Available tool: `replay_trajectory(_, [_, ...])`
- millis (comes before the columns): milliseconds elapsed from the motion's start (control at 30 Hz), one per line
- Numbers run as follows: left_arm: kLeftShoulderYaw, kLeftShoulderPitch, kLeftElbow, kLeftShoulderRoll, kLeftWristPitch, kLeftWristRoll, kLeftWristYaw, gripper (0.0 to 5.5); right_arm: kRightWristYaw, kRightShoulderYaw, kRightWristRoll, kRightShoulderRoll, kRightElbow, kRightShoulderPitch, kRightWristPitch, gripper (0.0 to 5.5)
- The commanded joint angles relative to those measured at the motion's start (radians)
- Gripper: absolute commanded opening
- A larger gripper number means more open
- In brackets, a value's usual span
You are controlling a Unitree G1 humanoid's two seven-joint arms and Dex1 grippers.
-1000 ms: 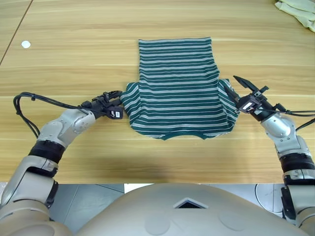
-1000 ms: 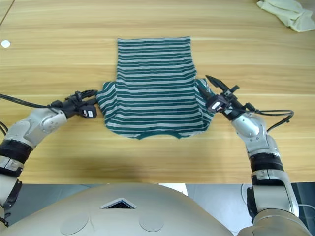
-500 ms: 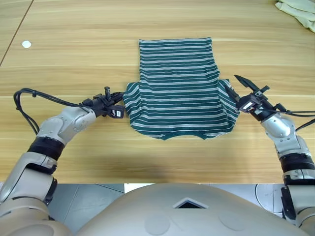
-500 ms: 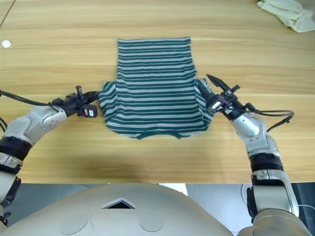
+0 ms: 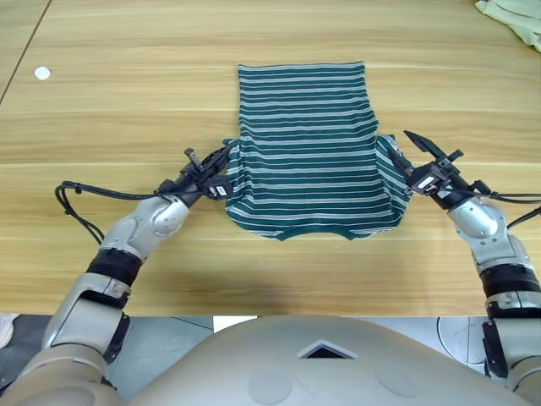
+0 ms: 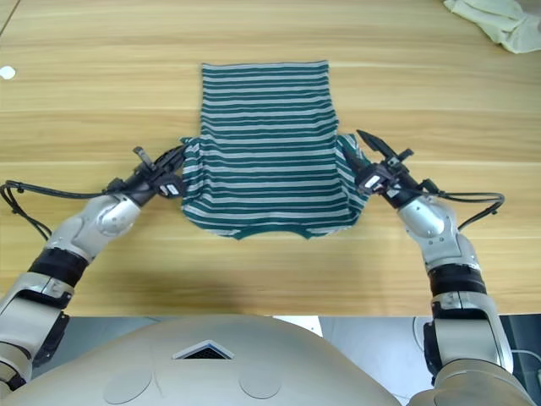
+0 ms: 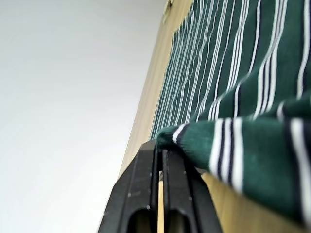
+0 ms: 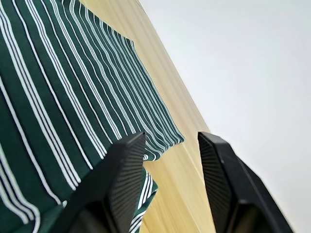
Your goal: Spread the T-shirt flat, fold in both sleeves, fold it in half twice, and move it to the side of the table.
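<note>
The left gripper (image 5: pixel 220 169) has slid in across the tabletop (image 5: pixel 127 68) and now pinches the left sleeve (image 5: pixel 231 159) of the T-shirt (image 5: pixel 304 161) lying flat mid-tabletop, while the right gripper (image 5: pixel 399 145) stays partly open, empty, beside the other sleeve, so sleeve folding can likely start.

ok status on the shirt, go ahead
Left claw shut on T-shirt, left sleeve hem. Right claw open at right sleeve. Sleeves not folded in yet. Pale cloth at far corner, nothing blocking.

Green, white-striped T-shirt (image 5: pixel 306 144)
</note>
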Motion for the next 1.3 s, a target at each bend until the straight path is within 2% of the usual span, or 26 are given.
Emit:
replay_trajectory(33, [-0.026, -0.033, 0.027, -0.032, -0.031, 0.028, 0.014, 0.01, -0.01, 0.009, -0.018, 0.009, 0.015, -0.027, -0.002, 2.0])
replay_trajectory(533, [-0.074, -0.137, 0.137, -0.141, -0.072, 0.056, 0.038, 0.01, -0.036, 0.04, -0.052, 0.04, 0.05, -0.049, -0.002, 2.0])
replay_trajectory(900, [-0.114, -0.106, 0.171, -0.168, -0.141, -0.014, -0.071, 1.96, -0.05, 0.046, -0.051, 0.037, 0.035, -0.039, -0.003, 2.0])
replay_trajectory(933, [-0.11, -0.103, 0.163, -0.166, -0.139, -0.015, -0.068, 1.96, -0.05, 0.045, -0.051, 0.035, 0.033, -0.039, -0.002, 2.0])
replay_trajectory(1100, [-0.159, 0.021, 0.07, -0.083, -0.205, -0.109, -0.271, 1.96, -0.047, -0.002, -0.039, -0.023, -0.036, 0.001, 0.015, 2.0])
replay_trajectory(1300, [-0.206, 0.129, 0.025, 0.005, -0.182, -0.166, -0.477, 1.96, -0.035, -0.131, 0.008, -0.121, -0.18, 0.067, 0.078, 2.0])
